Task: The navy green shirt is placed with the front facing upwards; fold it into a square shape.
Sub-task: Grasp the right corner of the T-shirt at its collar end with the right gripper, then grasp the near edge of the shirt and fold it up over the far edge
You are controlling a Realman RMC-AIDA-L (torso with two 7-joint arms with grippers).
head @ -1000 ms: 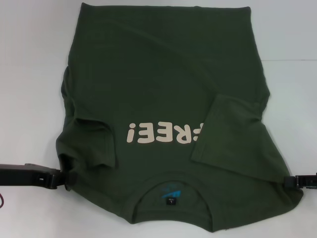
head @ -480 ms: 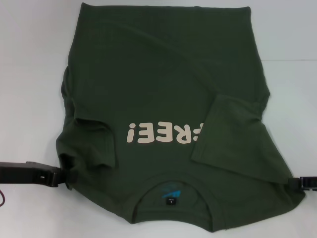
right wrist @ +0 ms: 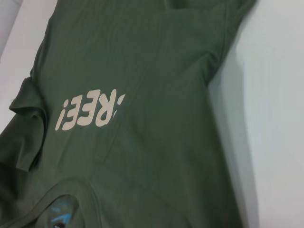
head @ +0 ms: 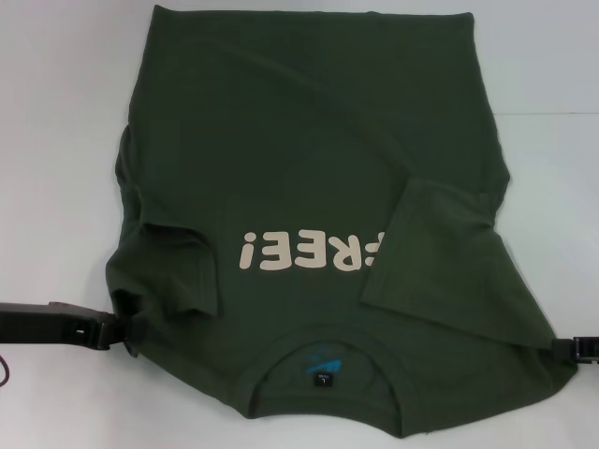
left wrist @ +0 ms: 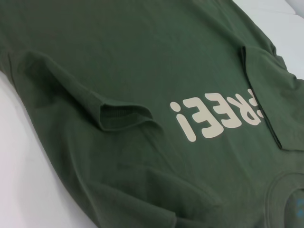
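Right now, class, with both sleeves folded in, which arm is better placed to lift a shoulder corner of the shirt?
Left, probably. The left gripper sits at the navy green shirt's near shoulder edge, seemingly touching cloth. The right gripper is near the opposite shoulder, mostly out of frame.

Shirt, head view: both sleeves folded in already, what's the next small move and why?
Probably close the right pincer on its collar-end shoulder edge. The left pincer and right pincer sit at opposite edges of the navy green shirt, near the collar. With the left sleeve and right sleeve folded inward, the lengthwise fold toward the far hem looks next.
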